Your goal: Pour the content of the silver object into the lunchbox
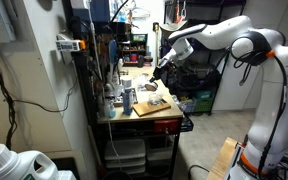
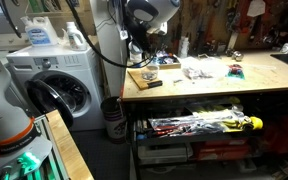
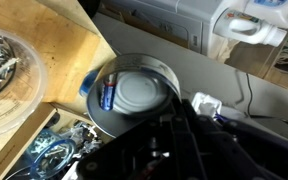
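Dark fingers (image 3: 170, 120) crowd the small round silver metal cup (image 3: 134, 95), whether clamped I cannot tell, and the clear plastic lunchbox (image 3: 34, 90) lies leftward of it in the wrist view, on the wooden bench (image 3: 72, 55).

We can read no text, brand or number in any view. The bottles (image 2: 41, 32) on the washing machine (image 2: 82, 68) carry labels too small to read, and a blue patch (image 3: 100, 92) in the wrist view is too blurred.
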### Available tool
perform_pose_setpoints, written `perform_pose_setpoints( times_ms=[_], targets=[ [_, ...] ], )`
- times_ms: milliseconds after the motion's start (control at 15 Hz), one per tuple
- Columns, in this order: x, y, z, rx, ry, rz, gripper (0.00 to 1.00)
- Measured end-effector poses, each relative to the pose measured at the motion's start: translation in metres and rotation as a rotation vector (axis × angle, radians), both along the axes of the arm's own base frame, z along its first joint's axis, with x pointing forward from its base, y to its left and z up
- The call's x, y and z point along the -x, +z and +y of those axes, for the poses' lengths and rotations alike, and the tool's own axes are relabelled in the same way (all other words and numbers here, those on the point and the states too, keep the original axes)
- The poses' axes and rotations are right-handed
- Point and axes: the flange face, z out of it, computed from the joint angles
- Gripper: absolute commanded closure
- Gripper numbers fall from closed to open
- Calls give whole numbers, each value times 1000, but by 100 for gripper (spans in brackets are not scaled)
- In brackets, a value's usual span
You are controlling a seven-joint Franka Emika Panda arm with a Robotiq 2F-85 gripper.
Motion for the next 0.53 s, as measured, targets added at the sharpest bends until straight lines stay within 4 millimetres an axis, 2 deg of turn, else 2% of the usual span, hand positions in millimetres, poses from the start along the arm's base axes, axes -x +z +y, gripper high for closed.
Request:
perform_pose_setpoints(
  times_ms=[200, 533],
  targets=[
    [3, -4, -13, -117, -4, -21, 99],
    [7, -26, -37, -276, -18, -30, 99]
  ],
)
